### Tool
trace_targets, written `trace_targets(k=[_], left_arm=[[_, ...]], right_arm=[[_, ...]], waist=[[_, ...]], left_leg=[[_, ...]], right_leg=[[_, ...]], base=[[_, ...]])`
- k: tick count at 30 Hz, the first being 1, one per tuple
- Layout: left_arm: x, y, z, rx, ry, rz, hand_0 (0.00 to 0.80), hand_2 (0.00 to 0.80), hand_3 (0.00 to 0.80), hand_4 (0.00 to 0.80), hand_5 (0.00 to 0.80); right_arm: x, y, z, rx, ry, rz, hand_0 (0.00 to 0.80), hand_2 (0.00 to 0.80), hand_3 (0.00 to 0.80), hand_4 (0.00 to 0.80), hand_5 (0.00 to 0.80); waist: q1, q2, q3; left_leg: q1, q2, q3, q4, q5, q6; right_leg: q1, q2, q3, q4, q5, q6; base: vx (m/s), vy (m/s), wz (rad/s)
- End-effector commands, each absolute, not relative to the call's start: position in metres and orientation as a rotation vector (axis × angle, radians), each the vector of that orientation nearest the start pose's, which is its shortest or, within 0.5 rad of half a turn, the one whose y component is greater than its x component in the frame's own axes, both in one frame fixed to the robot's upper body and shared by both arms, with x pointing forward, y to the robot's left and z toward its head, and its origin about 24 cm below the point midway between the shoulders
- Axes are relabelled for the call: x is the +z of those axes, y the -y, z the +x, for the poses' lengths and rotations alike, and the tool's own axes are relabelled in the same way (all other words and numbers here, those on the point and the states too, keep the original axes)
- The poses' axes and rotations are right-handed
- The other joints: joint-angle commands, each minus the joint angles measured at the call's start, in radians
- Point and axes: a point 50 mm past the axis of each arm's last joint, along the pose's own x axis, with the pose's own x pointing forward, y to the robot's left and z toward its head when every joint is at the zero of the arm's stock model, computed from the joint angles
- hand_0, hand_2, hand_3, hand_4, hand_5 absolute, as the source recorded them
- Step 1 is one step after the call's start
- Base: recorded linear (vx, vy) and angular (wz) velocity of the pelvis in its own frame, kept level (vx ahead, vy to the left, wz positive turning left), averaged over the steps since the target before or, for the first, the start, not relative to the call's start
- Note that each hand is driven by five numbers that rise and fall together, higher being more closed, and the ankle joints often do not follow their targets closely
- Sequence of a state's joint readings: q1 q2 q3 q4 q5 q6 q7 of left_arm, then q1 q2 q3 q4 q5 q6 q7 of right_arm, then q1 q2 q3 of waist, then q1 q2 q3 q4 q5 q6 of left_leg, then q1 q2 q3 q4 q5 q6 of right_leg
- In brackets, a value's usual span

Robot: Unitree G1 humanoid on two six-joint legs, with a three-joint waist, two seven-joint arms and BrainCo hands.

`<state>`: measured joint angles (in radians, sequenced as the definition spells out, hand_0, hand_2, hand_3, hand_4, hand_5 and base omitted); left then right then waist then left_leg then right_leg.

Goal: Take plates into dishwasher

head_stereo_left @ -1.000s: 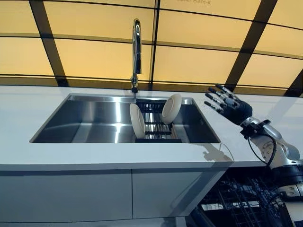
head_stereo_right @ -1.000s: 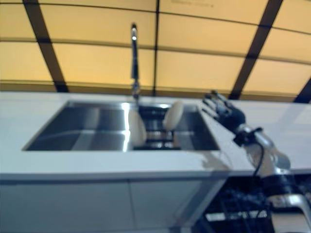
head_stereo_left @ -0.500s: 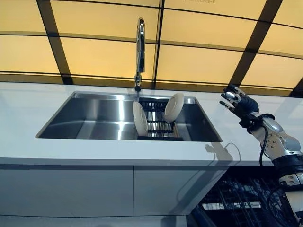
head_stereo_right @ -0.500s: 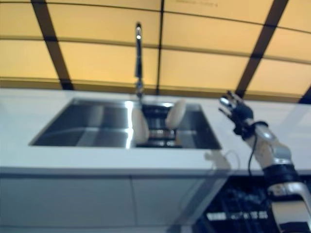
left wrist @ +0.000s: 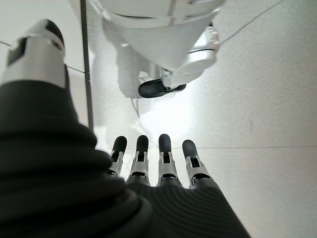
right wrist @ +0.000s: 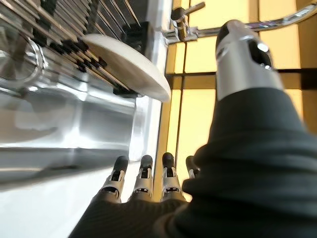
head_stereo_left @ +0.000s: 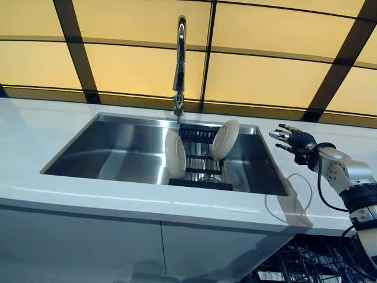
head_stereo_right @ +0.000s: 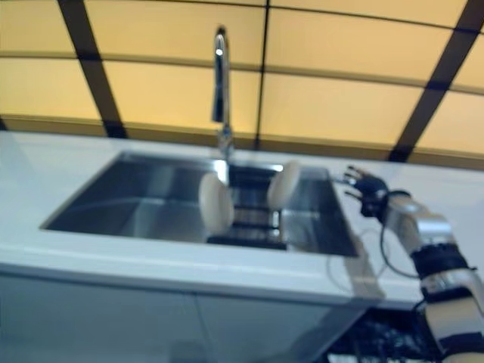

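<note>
A: Left eye view has two plates standing on edge in a dark rack [head_stereo_left: 200, 171] inside the sink [head_stereo_left: 112, 156]: the near plate [head_stereo_left: 175, 154] toward the middle, the far plate [head_stereo_left: 225, 140] leaning by the sink's right wall. The right robot hand [head_stereo_left: 293, 140] hovers over the tabletop [head_stereo_left: 35, 138] just right of the sink, fingers straight and spread, holding nothing.

B: So it looks like the reach, with no plate grasped yet?

A: I'd say so. Next the hand must cross the rim and close on the far plate's edge.

B: What do the wrist views add?

A: Right wrist view shows that plate's rim against the rack tines, close past the fingers [right wrist: 143, 176]. Left wrist view shows the left robot hand [left wrist: 158, 168] hanging over the floor, fingers straight, empty. The dishwasher rack [head_stereo_left: 318, 268] shows only in the eye views, lower right.
</note>
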<state>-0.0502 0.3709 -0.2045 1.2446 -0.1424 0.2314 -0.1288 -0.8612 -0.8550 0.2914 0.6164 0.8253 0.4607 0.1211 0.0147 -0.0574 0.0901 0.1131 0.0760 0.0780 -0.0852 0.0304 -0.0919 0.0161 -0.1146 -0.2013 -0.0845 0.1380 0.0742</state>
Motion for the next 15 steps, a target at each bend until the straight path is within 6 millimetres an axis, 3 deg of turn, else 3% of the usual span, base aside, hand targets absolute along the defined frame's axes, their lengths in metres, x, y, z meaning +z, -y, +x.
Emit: trace_targets(k=[1,15], left_arm=[[-0.146,-0.293,0.080,0.132,-1.489,0.247,0.000,0.000,0.000,0.000,0.000],[-0.147,-0.290,0.080,0.150,-1.513,0.242,0.000,0.000,0.000,0.000,0.000]], right_arm=[[0.223,0.271,0.382,0.022,-0.171,-0.027,0.000,0.000,0.000,0.000,0.000],[0.224,0.248,0.389,0.033,-0.234,-0.074,0.000,0.000,0.000,0.000,0.000]], waist=[[0.022,-0.042,-0.022],[0.029,-0.055,0.001]], left_leg=[[0.025,-0.044,-0.010,-0.002,-0.050,0.030],[0.023,-0.040,-0.006,-0.002,-0.057,0.040]], right_leg=[[-0.067,-0.072,-0.022,0.007,0.078,0.125],[-0.093,-0.088,-0.046,0.020,0.091,0.139]], base=[[0.036,0.018,0.02],[0.025,0.007,0.01]])
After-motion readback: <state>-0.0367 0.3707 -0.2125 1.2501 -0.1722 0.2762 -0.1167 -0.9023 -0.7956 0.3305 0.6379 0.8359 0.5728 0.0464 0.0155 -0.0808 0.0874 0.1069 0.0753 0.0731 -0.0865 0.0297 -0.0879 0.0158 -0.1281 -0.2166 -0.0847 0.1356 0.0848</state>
